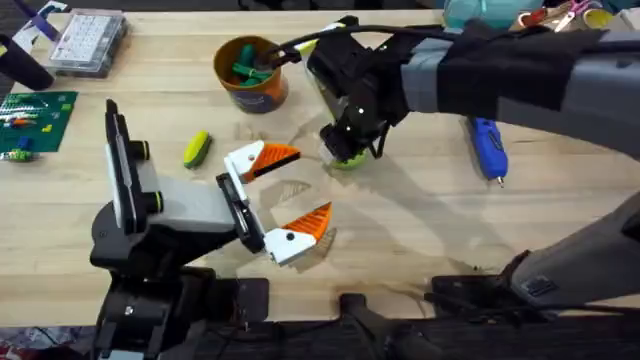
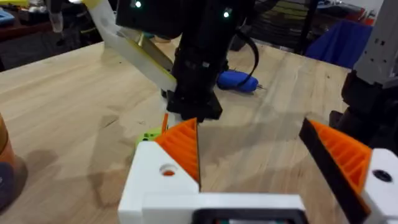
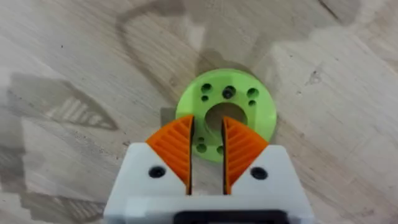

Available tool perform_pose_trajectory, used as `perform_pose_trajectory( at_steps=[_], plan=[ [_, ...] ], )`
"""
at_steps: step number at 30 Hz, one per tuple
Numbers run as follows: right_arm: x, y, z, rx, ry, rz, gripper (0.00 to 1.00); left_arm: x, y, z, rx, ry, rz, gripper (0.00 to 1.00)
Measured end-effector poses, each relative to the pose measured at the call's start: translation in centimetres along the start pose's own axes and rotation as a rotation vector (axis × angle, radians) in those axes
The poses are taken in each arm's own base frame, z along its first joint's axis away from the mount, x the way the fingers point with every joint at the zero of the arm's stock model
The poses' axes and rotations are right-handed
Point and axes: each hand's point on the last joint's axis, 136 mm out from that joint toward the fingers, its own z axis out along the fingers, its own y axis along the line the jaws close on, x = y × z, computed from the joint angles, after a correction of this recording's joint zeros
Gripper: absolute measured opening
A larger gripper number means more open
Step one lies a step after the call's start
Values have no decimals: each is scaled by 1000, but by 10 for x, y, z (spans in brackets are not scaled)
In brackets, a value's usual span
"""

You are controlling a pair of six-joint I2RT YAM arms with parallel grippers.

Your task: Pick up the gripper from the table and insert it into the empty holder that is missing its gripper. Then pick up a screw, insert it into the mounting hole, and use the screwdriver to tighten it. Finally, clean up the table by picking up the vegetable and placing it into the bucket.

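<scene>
My right arm reaches to the table's middle, and its gripper point(image 3: 207, 146) hangs just over a lime-green round disc point(image 3: 227, 106) point(image 1: 347, 159) with small holes. Its orange pads stand almost together, and I see nothing between them. To the disc's left, my left gripper point(image 1: 285, 193) point(image 2: 261, 155) rests open and holds nothing. The yellow-green vegetable point(image 1: 196, 148) lies left of it. The orange bucket point(image 1: 252, 72) with green pieces inside stands at the back. The blue screwdriver point(image 1: 488, 145) point(image 2: 236, 81) lies to the right. The screw stands in a hole of the disc, and the holder is my left gripper, where the orange finger already sits, its mounting hole still empty.
A clear parts box point(image 1: 88, 40) sits at the back left, and a green board point(image 1: 35, 120) lies at the left edge. Bare wood stretches between the disc and the screwdriver. The right arm's dark wrist point(image 2: 199, 62) stands close in front of the left gripper.
</scene>
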Motion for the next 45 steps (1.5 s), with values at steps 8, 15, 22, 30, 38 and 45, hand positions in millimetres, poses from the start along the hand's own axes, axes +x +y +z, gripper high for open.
perform_pose_trajectory(
  at_steps=[8,15,22,30,38,45],
  plan=[
    [4,0,-1,2,13,0,260,0,0,0,0,0,0,985],
    [7,-1,-22,-1,-6,0,260,0,0,0,0,0,0,985],
    [9,-1,-71,-12,-96,-12,260,0,0,0,0,0,0,985],
    [24,-3,-123,-20,-177,-24,77,0,0,0,0,0,0,985],
    [56,-7,-161,-23,-199,-22,338,0,0,0,0,0,0,985],
    [95,-12,-190,-22,-201,-34,995,0,0,0,-1,0,0,985]
  ],
)
